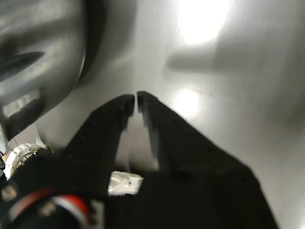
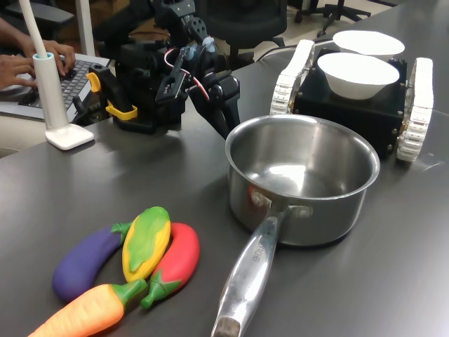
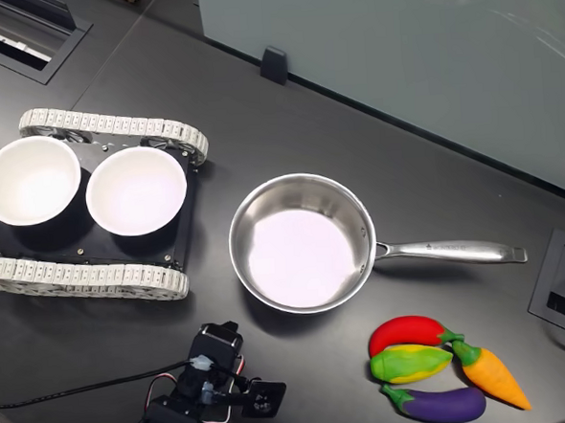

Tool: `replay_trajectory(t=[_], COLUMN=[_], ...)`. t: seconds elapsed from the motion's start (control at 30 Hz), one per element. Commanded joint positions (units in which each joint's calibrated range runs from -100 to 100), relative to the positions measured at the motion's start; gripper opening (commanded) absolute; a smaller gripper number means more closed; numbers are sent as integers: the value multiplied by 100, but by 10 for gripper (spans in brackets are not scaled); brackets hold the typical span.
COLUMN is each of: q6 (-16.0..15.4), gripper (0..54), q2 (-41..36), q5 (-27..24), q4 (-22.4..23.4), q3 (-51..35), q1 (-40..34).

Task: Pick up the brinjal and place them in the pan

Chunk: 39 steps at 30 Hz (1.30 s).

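Gripper (image 1: 134, 102) nearly closed, empty, just left of pan (image 2: 302, 184) in the first exterior view. Brinjal (image 2: 84, 261) near, beside corn (image 2: 146, 241)

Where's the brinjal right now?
On the table: in the second exterior view the brinjal lies lower right, just below the corn, apart from the pan.
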Motion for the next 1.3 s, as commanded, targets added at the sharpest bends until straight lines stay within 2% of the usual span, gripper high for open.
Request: replay_trajectory(t=[0.0,0.2,0.27,0.5,0.77,0.97,1.27], q6=[58,58,49,41,41,41,49], gripper=[0,0,1,1,0,0,0], q2=[-75,-75,-66,-66,-49,634,1444], q5=[54,83,88,151,381,567,796], q4=[-201,-150,38,174,652,703,1113], q3=[-147,-174,-401,-565,-1364,-2137,-3527], q1=[-42,-53,-53,-88,130,646,818])
